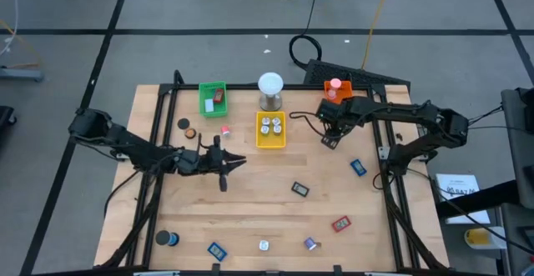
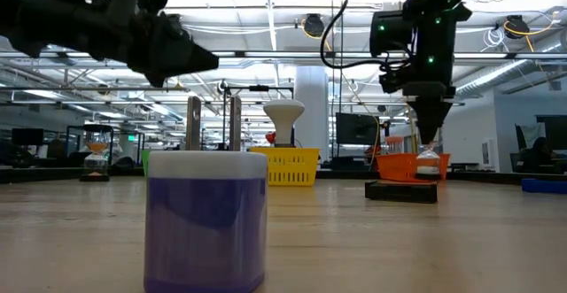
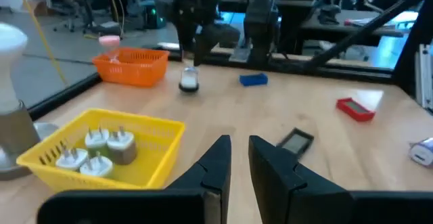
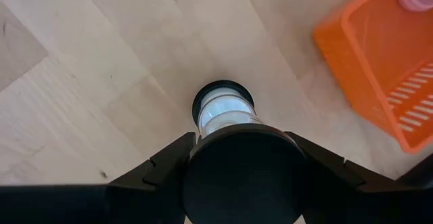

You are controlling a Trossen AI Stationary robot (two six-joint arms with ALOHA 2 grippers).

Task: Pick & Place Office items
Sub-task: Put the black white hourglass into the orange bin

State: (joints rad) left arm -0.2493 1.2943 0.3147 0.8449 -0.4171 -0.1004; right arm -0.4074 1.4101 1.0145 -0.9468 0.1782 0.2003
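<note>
My right gripper [image 1: 330, 130] points down near the orange tray [image 1: 344, 88] at the table's far right, part open around a small hourglass [image 3: 189, 80] with a clear body and black round ends. A dark flat piece [image 1: 329, 143] lies well in front of it. My left gripper [image 3: 240, 158] hovers level over the table's left middle, fingers nearly together with nothing between them. Other office items lie flat on the wood: a blue piece [image 1: 357, 167], a dark piece [image 1: 299, 189], a red piece [image 1: 340, 223] and black rolls [image 1: 186, 127]. My right gripper is not closed on the hourglass's black top cap [image 4: 242, 173] between its two fingers, which come from above, pointing down. The hourglass stands upright below them, glass body and lower black end [image 4: 223, 92] in view. Whether that lower end rests on the table I cannot tell.
The yellow tray [image 1: 270, 140] holds several white plugs. The green tray [image 1: 214, 87] and the white-domed cylinder [image 1: 270, 91] stand at the back. A blue roll [image 1: 167, 238], a blue piece [image 1: 217, 249] and small bits [image 1: 264, 244] lie near the front edge. A purple plug [image 2: 205, 218] fills the low view.
</note>
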